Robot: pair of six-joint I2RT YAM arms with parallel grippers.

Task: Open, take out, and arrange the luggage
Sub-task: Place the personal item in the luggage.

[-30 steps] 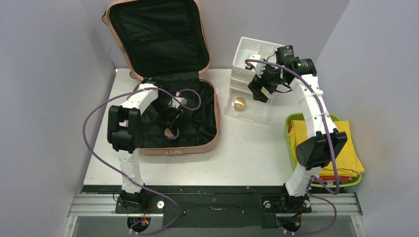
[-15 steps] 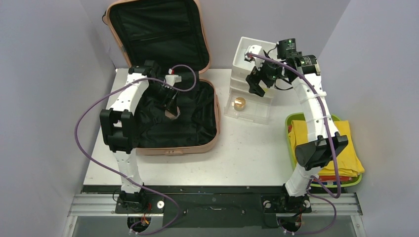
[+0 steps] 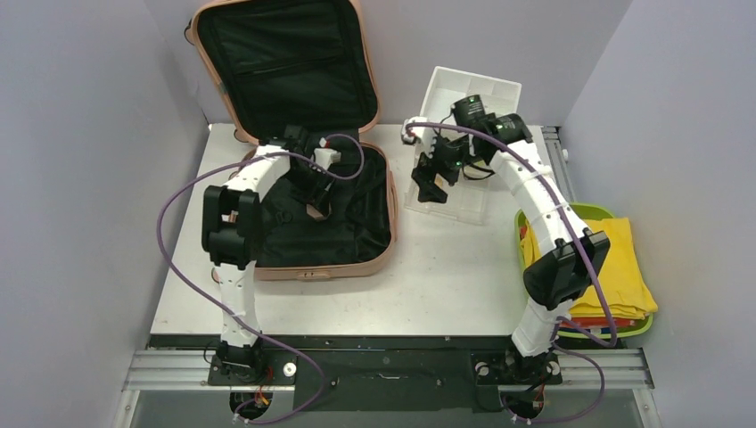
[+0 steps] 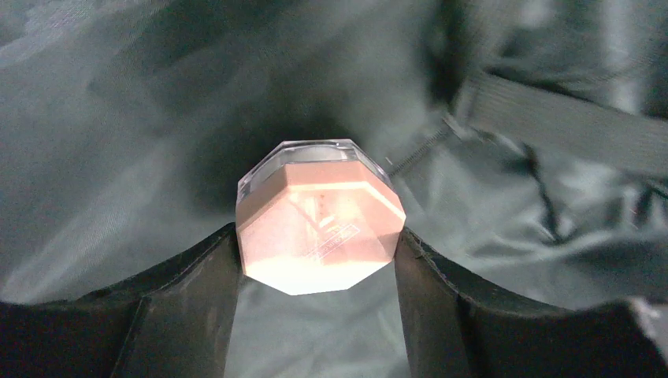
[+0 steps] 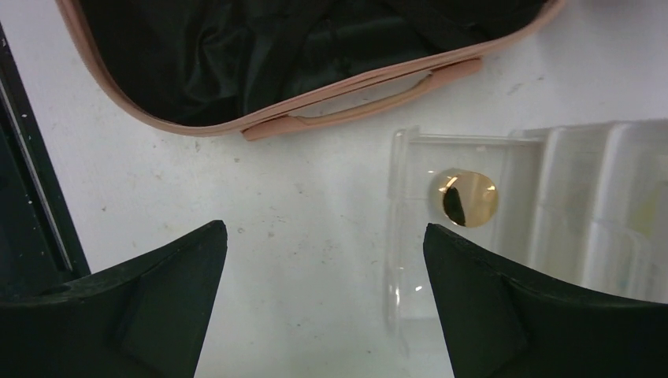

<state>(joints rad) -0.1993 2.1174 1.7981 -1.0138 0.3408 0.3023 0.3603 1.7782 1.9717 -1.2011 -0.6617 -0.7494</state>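
The salmon-pink luggage (image 3: 321, 270) lies open on the left of the table, its lid (image 3: 285, 67) leaning on the back wall. My left gripper (image 3: 314, 207) hangs over the black lining (image 4: 118, 118), shut on a small pink octagonal jar (image 4: 319, 220) with a clear base. The jar is pinched on two opposite sides. My right gripper (image 3: 428, 183) is open and holds nothing. In the right wrist view the right gripper (image 5: 323, 230) hovers over bare table between the luggage handle (image 5: 354, 102) and a clear organizer.
A clear compartmented organizer (image 3: 464, 201) stands right of the luggage, with a gold round cap (image 5: 463, 198) in its near compartment. Behind it is a white tray (image 3: 486, 89). A lime-green tray (image 3: 535, 214) holding yellow cloth (image 3: 624, 276) sits at the right edge.
The left gripper has carried the jar up and toward the back of the luggage. The right gripper has swung left off the organizer toward the gap beside the luggage.
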